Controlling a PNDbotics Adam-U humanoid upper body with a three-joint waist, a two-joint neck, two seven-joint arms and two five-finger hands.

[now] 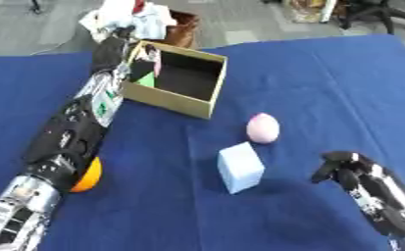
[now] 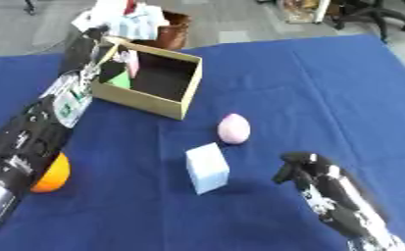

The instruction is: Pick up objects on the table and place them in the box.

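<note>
While the blue worktop point(image 1: 325, 88) fills almost the whole frame, the grey floor shows only along the upper edge. Next in size is the robot's left arm point(image 1: 68, 137), which comes in from the lower left corner and stretches up to the upper left of the frame. Its left hand point(image 1: 113, 48) is at the left wall of the box, at the rim; I cannot tell how its fingers are, because they are dark and partly hidden by the cardboard.

The box point(image 1: 175, 105) is open brown cardboard with a dark inside, and it stands tilted on the worktop in the upper left of the frame. Inside it, near the left wall, lie a green piece point(image 1: 145, 81) and something pink point(image 1: 157, 61); I cannot make out their shapes.

The right hand point(image 2: 307, 169) shows in the lower right of the frame, well above the cloth, with its fingers curled and nothing between them. It is near the light blue cube, but apart from it.

The light blue cube point(image 1: 240, 166) stands on the worktop in the lower centre. Just beside it, above and slightly right, lies the pink egg-shaped object point(image 1: 263, 128). An orange ball point(image 2: 51, 174) rests at the lower left, partly hidden behind the left arm.
</note>
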